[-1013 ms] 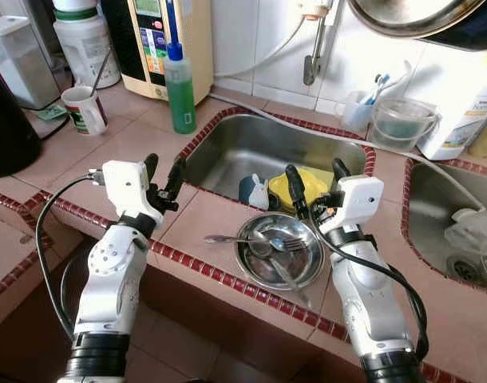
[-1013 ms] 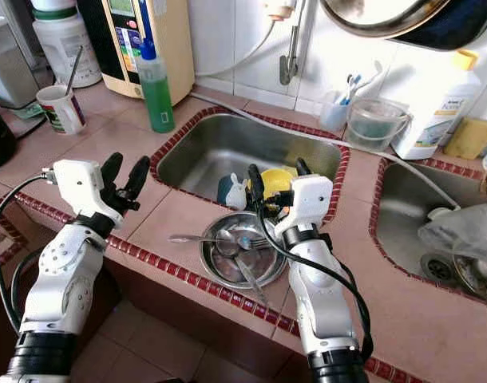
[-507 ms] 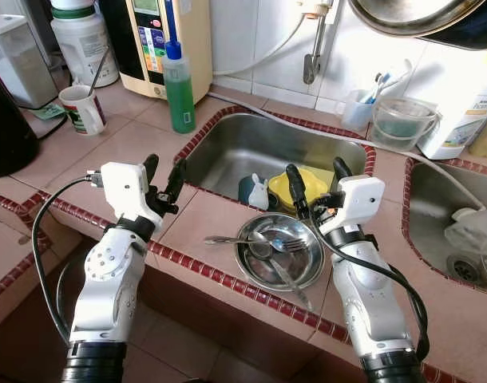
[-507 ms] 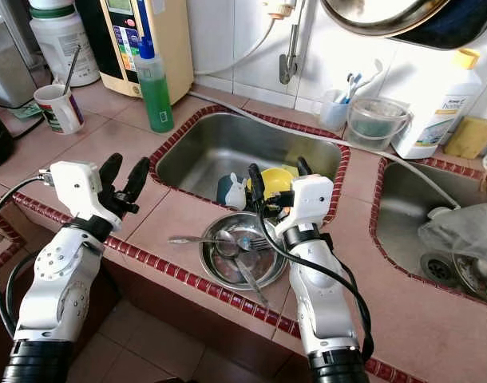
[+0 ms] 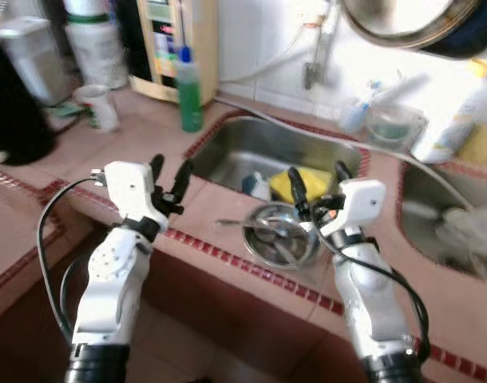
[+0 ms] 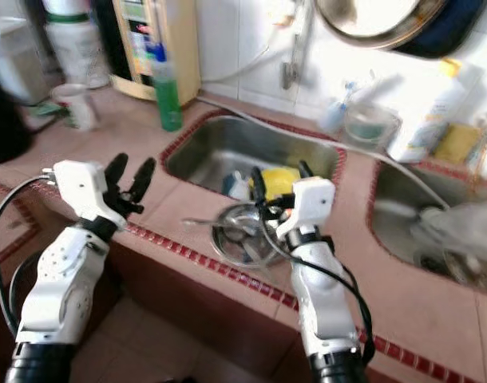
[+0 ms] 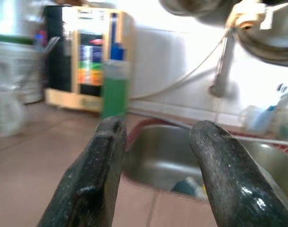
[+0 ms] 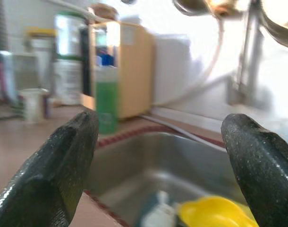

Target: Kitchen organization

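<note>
- black appliance (image 5: 16, 104) far left of the sink (image 5: 251, 152), at the counter's edge, blurred
- mug (image 5: 97, 108) with a handle sticking out, left of the sink, near the white tub (image 5: 100, 52) and the beige wall unit (image 5: 176, 44); nothing there looks sorted
- green soap bottle (image 5: 189, 89) upright just left of the sink's back corner
- left gripper (image 5: 168, 174) hovers over the counter just left of the sink, fingers spread, holding nothing
- sink holds a yellow dish (image 5: 306, 182) and a small blue-white thing (image 5: 255, 186) beside it, type unclear
- metal bowl (image 5: 279, 235) on the counter strip in front of the sink, spoons (image 5: 263, 231) lying loose in it, one handle poking out toward the left
- right gripper (image 5: 317, 191) hangs just above the bowl's far rim, in front of the yellow dish, fingers wide apart, empty
- clear cup (image 5: 393, 124) and toothbrush holder (image 5: 357, 116) behind the sink to the right, white bottle (image 5: 455, 112) further right
- second basin (image 5: 459, 215) right of the sink, blurred contents
- judgement: tidying hardly begun, nothing gripped; bowl, spoons and sink dishes all still to be picked up and placed
</note>
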